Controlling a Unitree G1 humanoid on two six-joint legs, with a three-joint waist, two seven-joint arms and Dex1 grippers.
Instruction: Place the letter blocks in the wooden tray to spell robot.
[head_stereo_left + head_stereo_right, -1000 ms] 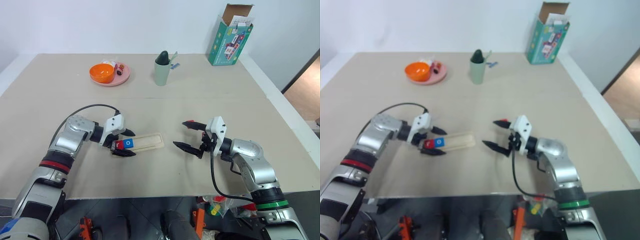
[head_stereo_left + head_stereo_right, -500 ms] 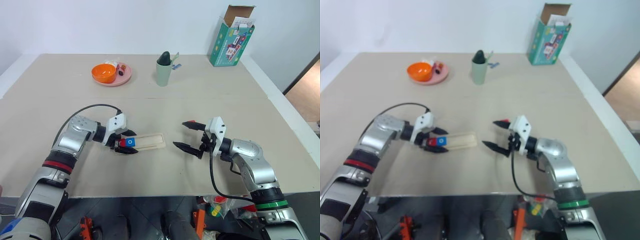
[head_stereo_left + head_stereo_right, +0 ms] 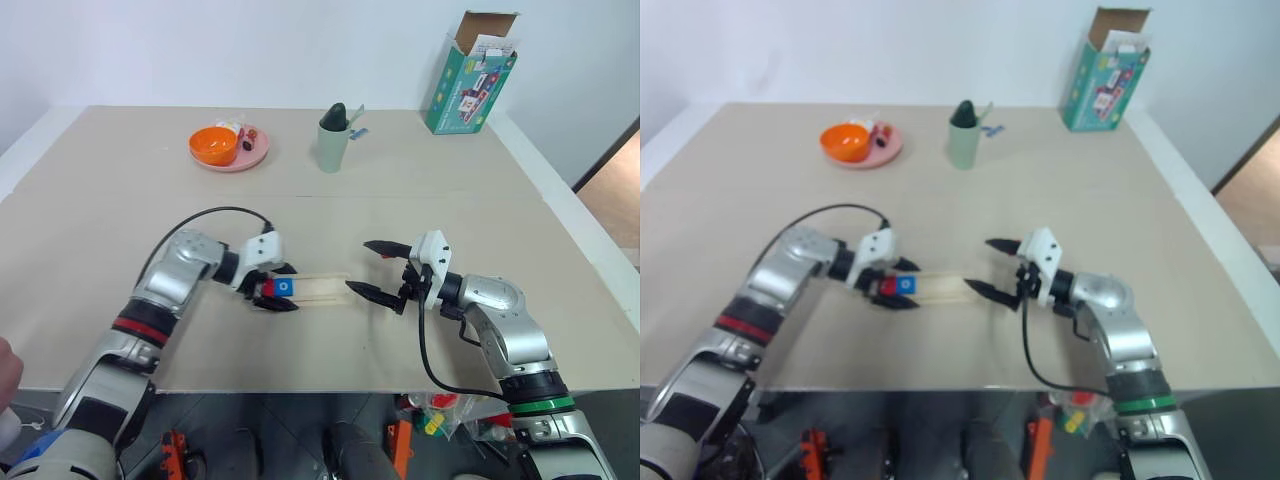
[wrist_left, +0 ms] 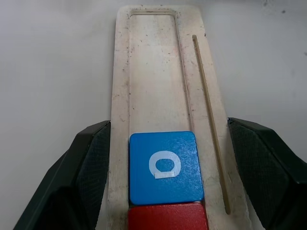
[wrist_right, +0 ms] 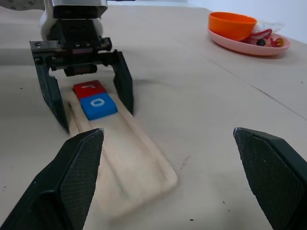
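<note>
The wooden tray (image 3: 322, 288) lies flat on the table in front of me. My left gripper (image 3: 289, 288) is shut on its left end, one finger pressed against each long side. Two letter blocks sit in the groove between those fingers: a red one (image 3: 268, 289) at the end and a blue "o" (image 3: 285, 287) beside it. The left wrist view shows the blue block (image 4: 164, 167), the red block's (image 4: 165, 218) edge and the bare groove beyond. My right gripper (image 3: 361, 268) stands open just off the tray's right end, holding nothing.
At the back of the table stand a pink plate (image 3: 250, 160) with an orange bowl (image 3: 213, 146), a green cup (image 3: 330, 148) and a teal box (image 3: 470, 80). A person's hand (image 3: 8, 365) shows at the lower left, off the table.
My left gripper shut on the tray's sides and slid the tray with its two blocks to the right, up to the right gripper. The right gripper kept still.
</note>
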